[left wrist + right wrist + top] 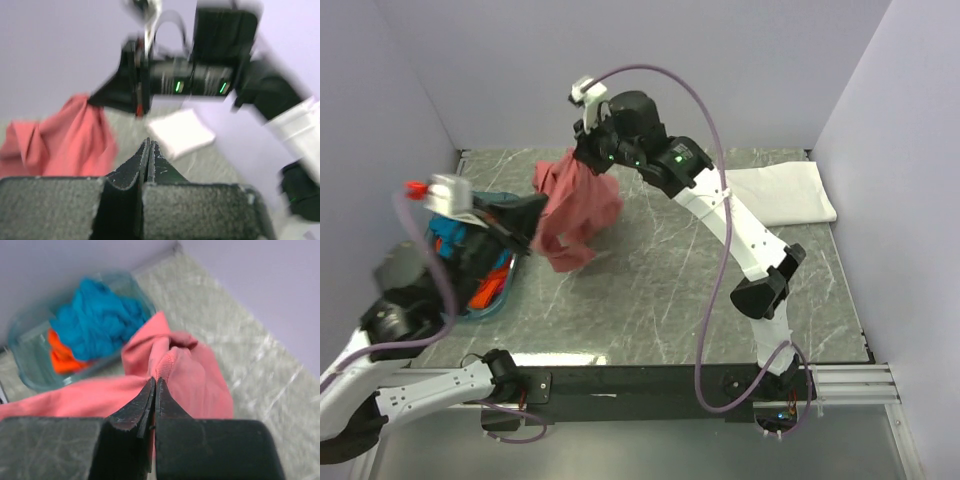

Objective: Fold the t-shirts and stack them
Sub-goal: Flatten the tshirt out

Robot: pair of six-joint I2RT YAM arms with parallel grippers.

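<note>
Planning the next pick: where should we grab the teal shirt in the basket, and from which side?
Pinch the highest bunched fold of the teal shirt, coming straight down from above. It lies crumpled in a heap, partly over the orange shirt, and the walls of the basket likely block any sideways approach.

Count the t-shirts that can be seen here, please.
4. The red t-shirt is held up by the right tool; the white t-shirt lies folded at the far right; the blue t-shirt and orange t-shirt are in the basket. More may hide beneath.
</note>
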